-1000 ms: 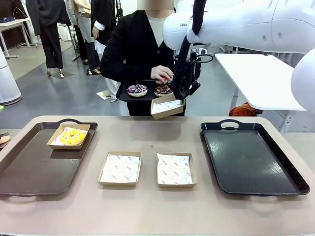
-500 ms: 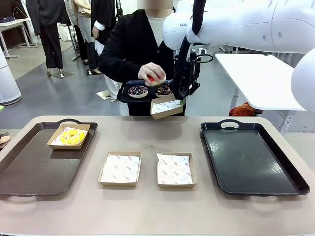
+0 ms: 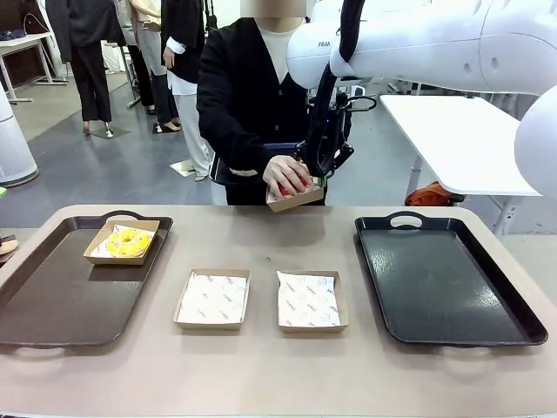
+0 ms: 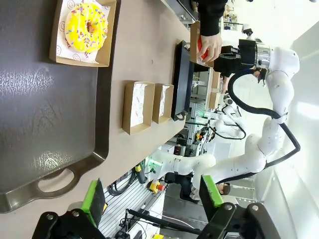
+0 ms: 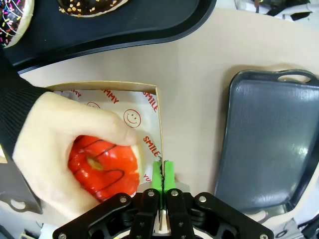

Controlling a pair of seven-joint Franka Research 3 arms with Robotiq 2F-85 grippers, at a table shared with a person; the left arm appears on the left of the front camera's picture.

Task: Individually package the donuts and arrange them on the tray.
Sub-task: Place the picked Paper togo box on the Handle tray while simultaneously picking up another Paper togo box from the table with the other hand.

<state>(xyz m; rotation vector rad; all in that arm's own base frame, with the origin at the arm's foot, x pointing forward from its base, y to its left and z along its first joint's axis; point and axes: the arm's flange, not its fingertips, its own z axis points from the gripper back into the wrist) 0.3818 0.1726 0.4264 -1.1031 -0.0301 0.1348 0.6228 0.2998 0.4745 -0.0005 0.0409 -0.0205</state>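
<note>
My right gripper [image 5: 163, 174] is pinched shut on the side wall of a cardboard box [image 5: 104, 83], holding it above the far edge of the table [image 3: 261, 383]. A second ago the person's hand [image 5: 60, 144] was up at the small black tray [image 5: 149, 35]; now it is down in the box, setting the red donut [image 5: 102, 169] on the paper [image 5: 134, 107], so this packing is nearly done. The donut, a ring with no long axis, lies about flat, icing up. My left gripper [image 4: 152, 191] hangs wide open, empty, off beside the brown tray [image 4: 45, 114].
</note>
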